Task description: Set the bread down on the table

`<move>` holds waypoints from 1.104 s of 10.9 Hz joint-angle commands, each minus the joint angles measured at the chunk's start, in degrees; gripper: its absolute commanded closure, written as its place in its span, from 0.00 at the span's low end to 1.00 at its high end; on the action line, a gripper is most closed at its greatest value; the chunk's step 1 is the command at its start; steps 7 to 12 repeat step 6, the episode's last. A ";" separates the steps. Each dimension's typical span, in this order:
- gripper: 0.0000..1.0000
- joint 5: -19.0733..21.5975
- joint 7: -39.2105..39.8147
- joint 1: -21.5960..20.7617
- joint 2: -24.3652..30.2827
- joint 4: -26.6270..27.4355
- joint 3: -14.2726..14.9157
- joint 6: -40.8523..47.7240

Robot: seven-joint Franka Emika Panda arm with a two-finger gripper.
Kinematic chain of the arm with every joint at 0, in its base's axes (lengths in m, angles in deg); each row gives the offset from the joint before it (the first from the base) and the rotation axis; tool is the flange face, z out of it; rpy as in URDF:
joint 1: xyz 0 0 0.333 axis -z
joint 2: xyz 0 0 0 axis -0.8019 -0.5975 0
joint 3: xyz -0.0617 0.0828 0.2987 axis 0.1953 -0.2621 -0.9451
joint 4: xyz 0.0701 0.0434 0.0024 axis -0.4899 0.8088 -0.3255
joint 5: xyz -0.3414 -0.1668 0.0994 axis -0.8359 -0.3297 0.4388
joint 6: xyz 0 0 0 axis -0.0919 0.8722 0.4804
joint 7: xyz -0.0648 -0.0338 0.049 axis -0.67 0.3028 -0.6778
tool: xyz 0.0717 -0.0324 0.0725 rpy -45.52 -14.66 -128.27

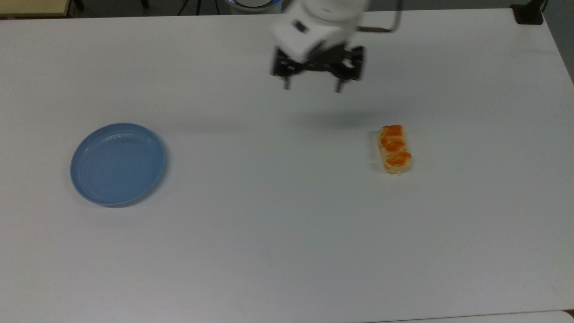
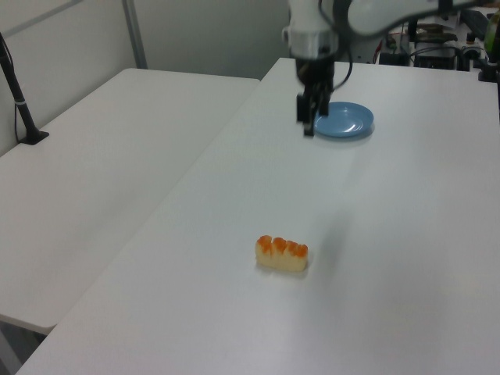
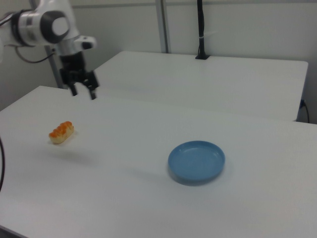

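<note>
Top view: the bread (image 1: 394, 149) lies flat on the table (image 1: 278, 251), toward the top view's right, and the gripper (image 1: 312, 85) hangs above with fingers spread, empty. Left view: gripper (image 2: 309, 125) up by the blue plate (image 2: 344, 121), bread (image 2: 282, 253) well apart. Right view: bread (image 3: 61, 132) sits alone, plate (image 3: 196, 161) far off.

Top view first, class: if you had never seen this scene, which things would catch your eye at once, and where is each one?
The bread, a small pale bun with three orange patches, lies alone on the white table toward the top view's right. A round blue plate with nothing on it sits far off toward the top view's left. Above the table's far edge hangs the gripper, fingers spread and holding nothing.
</note>
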 commanded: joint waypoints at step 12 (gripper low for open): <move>0.00 -1.22 11.56 16.58 8.68 4.15 1.65 4.93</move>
